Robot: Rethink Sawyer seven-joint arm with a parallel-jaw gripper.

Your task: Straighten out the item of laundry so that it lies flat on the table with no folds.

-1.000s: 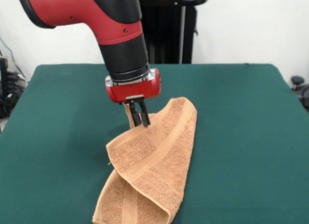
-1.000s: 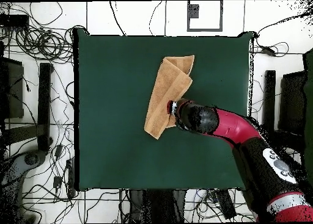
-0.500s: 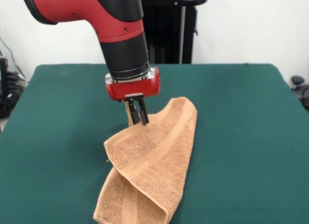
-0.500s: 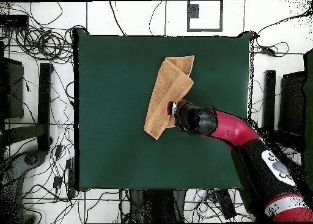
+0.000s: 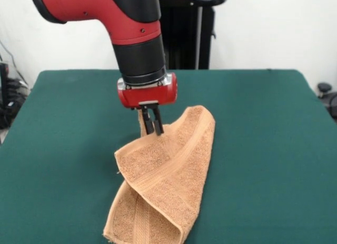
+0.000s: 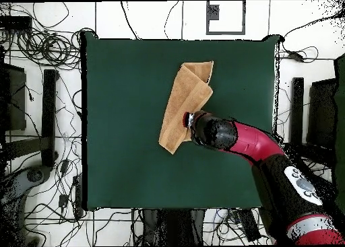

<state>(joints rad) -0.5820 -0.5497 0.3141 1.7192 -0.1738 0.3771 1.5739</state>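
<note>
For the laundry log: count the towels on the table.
1. The towel lies folded near the middle of the table, one edge pinched in the hand. None seems hidden.

Looped, rough orange-tan terry cloth on the towel [image 5: 166, 175], with flatter woven bands. Matt, felt-like dark green covering on the table [image 5: 263, 149]. Glossy red and black plastic-looking shell above the gripper [image 5: 150, 127].

Bright, even light; soft shadows, no glare.
</note>
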